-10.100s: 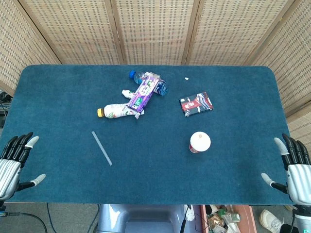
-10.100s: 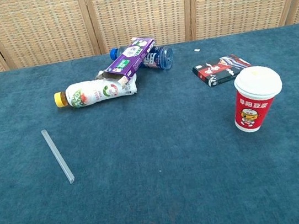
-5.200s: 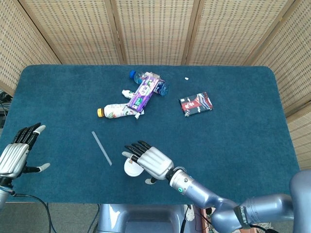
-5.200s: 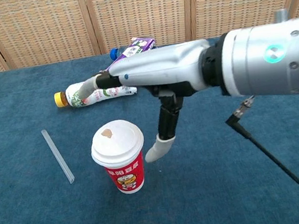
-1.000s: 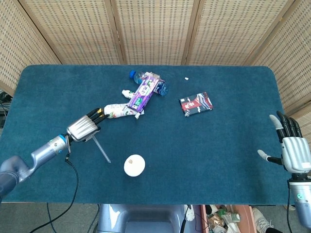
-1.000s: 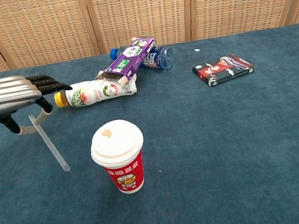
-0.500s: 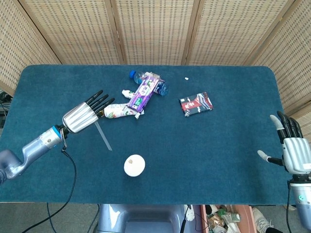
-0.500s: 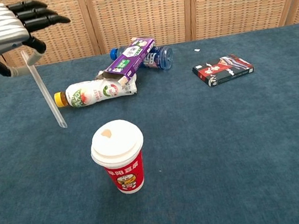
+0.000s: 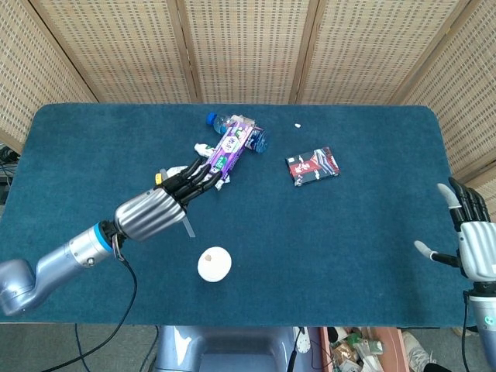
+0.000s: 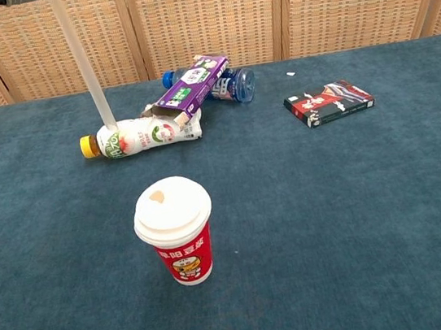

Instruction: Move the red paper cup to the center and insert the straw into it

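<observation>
The red paper cup [image 10: 176,231] with a white lid stands upright near the table's front middle; from the head view its lid [image 9: 214,264] shows as a white disc. My left hand [image 9: 155,210] is raised above the table, up and left of the cup, and grips the clear straw [image 10: 82,59], which hangs almost upright with its lower end well above the cloth. In the head view the straw [image 9: 188,227] pokes out below the hand. In the chest view only a sliver of this hand shows at the top edge. My right hand [image 9: 474,244] hovers open at the far right edge.
A white drink bottle [image 10: 139,134], a purple carton [image 10: 192,82] and a blue-capped bottle [image 10: 230,84] lie in a cluster at the back middle. A dark packet [image 10: 328,102] lies back right. The blue table cloth [image 9: 364,232] ends close in front of the cup.
My left hand has risen and moved right toward the cup, carrying the straw higher and more upright. The cup has moved left to the front middle, and the right hand is back at the far right edge.
</observation>
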Robot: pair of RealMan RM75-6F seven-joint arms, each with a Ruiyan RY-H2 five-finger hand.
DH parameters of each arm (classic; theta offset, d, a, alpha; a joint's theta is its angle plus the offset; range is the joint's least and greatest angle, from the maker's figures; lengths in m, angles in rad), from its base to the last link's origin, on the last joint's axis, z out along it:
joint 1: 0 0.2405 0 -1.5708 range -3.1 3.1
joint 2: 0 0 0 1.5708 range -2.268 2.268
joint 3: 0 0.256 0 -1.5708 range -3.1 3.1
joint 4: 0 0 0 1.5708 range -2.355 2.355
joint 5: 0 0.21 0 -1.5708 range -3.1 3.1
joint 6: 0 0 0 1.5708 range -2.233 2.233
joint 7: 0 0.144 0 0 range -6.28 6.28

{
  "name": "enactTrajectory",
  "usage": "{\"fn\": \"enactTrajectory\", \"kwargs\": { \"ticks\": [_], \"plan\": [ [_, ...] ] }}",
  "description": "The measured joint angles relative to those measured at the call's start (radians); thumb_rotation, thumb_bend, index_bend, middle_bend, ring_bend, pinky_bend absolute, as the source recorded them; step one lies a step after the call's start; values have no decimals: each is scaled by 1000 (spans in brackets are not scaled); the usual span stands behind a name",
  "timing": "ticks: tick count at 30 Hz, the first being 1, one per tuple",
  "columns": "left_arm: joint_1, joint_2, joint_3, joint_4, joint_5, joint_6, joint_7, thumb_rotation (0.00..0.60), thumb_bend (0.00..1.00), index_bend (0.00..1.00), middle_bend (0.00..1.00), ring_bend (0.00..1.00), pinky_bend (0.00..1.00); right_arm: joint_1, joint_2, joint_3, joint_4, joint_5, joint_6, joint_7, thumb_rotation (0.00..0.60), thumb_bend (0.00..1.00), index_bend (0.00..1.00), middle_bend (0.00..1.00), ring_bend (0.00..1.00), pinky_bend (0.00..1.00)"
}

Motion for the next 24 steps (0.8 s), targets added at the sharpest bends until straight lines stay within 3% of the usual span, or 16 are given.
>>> {"fn": "enactTrajectory", "kwargs": {
  "ticks": [4, 11, 24],
  "plan": [
    [2, 30, -20, -69, 18, -49, 86, 600, 346, 636, 0, 0, 0, -5, 4, 0, 2, -6, 8, 11, 600, 0, 0, 0, 0, 0],
    [3, 29, -27, -105, 39, -112, 130, 600, 346, 636, 0, 0, 0, -14, 9, 0, 3, -8, 17, 24, 600, 0, 0, 0, 0, 0],
    [-2, -46, -29, -124, 66, -216, 236, 600, 346, 636, 0, 0, 0, -17, 12, 4, 4, -5, 16, 28, 600, 0, 0, 0, 0, 0]
  ]
}}
